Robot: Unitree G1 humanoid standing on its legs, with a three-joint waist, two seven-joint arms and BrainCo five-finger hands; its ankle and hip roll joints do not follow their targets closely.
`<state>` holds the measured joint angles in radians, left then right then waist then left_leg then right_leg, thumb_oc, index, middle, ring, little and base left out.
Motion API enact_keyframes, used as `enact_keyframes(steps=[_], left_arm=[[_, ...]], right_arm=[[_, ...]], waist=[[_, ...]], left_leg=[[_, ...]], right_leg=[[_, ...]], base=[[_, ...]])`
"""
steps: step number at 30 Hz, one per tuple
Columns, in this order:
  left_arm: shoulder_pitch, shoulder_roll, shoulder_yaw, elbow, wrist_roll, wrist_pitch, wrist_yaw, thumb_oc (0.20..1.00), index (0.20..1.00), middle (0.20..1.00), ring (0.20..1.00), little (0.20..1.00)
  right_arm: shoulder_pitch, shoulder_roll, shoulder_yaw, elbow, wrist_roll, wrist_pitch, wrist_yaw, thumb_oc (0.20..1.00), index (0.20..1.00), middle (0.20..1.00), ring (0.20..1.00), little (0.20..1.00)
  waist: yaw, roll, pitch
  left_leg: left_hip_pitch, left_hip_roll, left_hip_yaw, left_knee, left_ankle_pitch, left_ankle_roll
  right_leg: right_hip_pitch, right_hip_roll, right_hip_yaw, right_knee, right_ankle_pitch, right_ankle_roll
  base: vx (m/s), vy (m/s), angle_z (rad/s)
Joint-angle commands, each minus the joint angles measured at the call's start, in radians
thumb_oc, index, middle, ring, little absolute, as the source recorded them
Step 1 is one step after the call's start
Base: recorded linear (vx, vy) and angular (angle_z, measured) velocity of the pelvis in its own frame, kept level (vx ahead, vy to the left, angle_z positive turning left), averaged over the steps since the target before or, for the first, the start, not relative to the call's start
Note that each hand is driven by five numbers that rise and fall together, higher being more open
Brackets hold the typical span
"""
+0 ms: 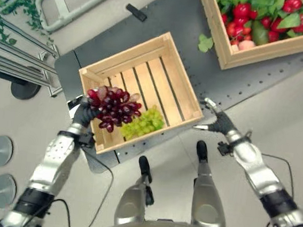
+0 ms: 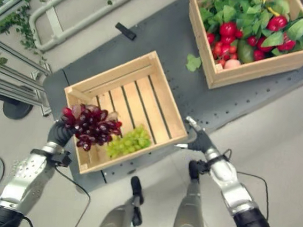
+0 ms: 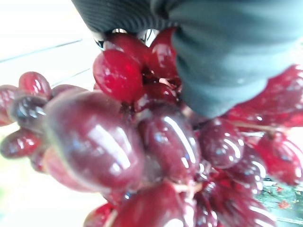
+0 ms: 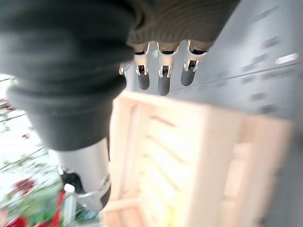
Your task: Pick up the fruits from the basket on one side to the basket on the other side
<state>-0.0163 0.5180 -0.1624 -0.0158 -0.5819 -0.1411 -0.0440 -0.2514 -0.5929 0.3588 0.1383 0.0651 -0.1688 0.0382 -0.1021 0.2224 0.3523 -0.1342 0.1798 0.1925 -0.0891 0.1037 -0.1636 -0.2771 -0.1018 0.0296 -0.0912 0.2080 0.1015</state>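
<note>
Left hand is curled round a bunch of dark red grapes; the bunch hangs at the near left corner of the slatted light wooden crate, over its rim; in the left wrist view the red grapes sit tight against the dark ribbed cover, glossy and very close; cannot tell from there how much of the stem the fingers cover.

Just beside the red bunch, on the side away from the left hand, a bunch of pale green grapes lies on the crate's slats near the front wall; the two bunches touch or nearly so, can't tell which.

Right hand is off the crate's near right corner, just outside the front wall, holding nothing; fingers straight and spread, thumb apart; right wrist view shows its dark-tipped fingers straight, above the dark grey perforated mat with the crate wall below them.

Beyond the right hand, well apart from it, stands a second light wooden crate full of red fruit, green leaves and a green avocado-like piece; a loose green leaf lies on the mat just beside its near left corner.

Beyond the left hand, past the slatted crate, a small flat black block lies on the mat.
</note>
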Motion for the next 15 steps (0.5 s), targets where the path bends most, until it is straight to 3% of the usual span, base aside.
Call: enact_keyframes(steps=[1,9,15], left_arm=[[-0.096,-0.011,-0.024,0.001,-0.027,-0.065,0.015,0.2,0.2,0.2,0.2,0.2],[-0.214,-0.101,-0.125,0.067,0.012,-0.067,0.064,0.2,0.2,0.2,0.2,0.2],[-0.242,-0.109,-0.111,0.116,0.086,-0.071,0.112,0.2,0.2,0.2,0.2,0.2]], right_arm=[[-0.076,0.045,0.057,-0.007,0.044,-0.033,0.017,1.0,1.0,1.0,1.0,1.0],[-0.241,0.166,0.193,0.111,0.058,-0.005,0.008,1.0,1.0,1.0,1.0,1.0],[-0.24,0.177,0.194,0.092,0.082,0.002,0.006,1.0,1.0,1.0,1.0,1.0]], waist=[[0.006,-0.009,-0.049],[0.025,-0.021,-0.088],[0.029,-0.03,-0.109]], left_leg=[[-0.088,0.015,-0.044,0.028,0.029,0.006],[-0.081,0.019,-0.06,0.034,0.019,0.007],[-0.083,0.025,-0.067,0.035,0.018,0.004]], right_leg=[[0.063,0.035,-0.018,0.032,-0.205,0.022],[0.08,0.037,-0.033,0.034,-0.214,0.016],[0.085,0.041,-0.042,0.035,-0.22,0.013]], base=[[0.02,-0.02,0.05],[0.02,-0.027,0.06],[0.02,-0.026,0.05]])
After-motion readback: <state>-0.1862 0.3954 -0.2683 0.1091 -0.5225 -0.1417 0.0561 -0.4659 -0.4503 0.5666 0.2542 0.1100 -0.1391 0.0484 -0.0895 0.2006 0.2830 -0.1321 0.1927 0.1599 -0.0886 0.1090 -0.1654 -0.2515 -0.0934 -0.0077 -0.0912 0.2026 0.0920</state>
